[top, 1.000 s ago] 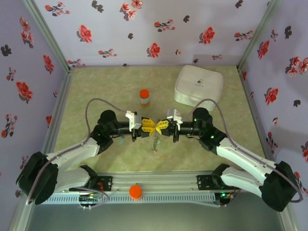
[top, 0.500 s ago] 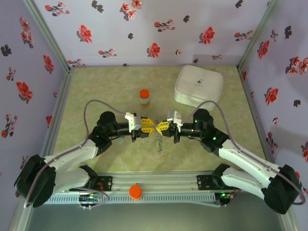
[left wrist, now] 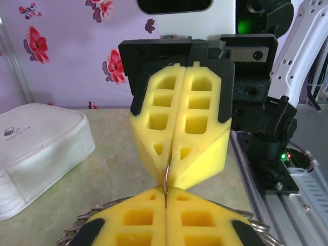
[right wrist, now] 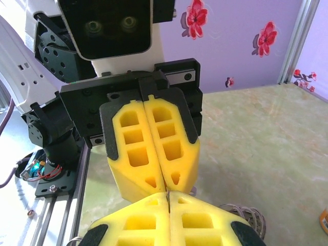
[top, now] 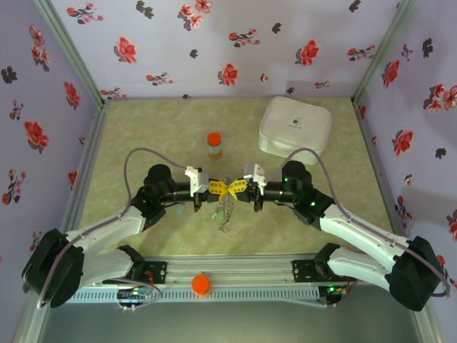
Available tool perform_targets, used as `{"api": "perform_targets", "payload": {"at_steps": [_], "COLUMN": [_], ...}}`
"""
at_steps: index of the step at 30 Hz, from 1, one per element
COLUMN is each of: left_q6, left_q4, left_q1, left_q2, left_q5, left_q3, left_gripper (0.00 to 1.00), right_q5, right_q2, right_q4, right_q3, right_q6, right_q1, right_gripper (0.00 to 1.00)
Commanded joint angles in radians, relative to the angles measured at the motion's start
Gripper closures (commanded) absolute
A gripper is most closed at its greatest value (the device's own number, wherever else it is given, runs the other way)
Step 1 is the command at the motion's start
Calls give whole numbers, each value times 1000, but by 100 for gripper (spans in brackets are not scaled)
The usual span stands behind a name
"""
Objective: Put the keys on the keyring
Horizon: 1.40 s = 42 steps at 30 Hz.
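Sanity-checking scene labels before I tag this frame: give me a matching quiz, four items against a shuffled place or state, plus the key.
Things:
1. white box
2. small bottle
3. left gripper
4. keyring

Place or state:
A. orange cap, upright, just beyond the grippers
B. shut, tip to tip with the right gripper
C. far right part of the table
D. metal, just below where the yellow fingertips meet in the top view

Pairs: 1-C, 2-A, 3-B, 4-D
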State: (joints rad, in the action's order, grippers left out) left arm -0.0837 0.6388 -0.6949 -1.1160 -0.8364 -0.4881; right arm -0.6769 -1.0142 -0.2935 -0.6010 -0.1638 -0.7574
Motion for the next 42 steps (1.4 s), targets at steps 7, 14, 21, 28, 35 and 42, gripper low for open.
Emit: {"api": "perform_targets", "payload": {"at_steps": [7,14,21,28,35,42], "left_q6": [-114,-374,-514,-520,-540,-542], "left_q4": [-5,-158,-157,-157,-160,-181], "left_q1": [-26,-81,-121,-123,-127,-129], "left_q2": [28,86,136,143,147,143], "left_q5": [45,233,380,351,319,318], "left_q3": [14,5,24,32,43,35], "left_gripper": [100,100,100,100,100,100], "right_q5": [68,313,231,309,315,276], "right_q2": [60,62,50,-11,-35,-35], "right_q4": [118,668,591,462,442,438], "right_q3": [-19,-197,-200,-194,-194,-178], "right_q6": [-129,-356,-359,-410,-450,-461], "right_q1": [-14,-16,-52,-87,-101,-106], "right_gripper": [64,71,67,69,75,85]}}
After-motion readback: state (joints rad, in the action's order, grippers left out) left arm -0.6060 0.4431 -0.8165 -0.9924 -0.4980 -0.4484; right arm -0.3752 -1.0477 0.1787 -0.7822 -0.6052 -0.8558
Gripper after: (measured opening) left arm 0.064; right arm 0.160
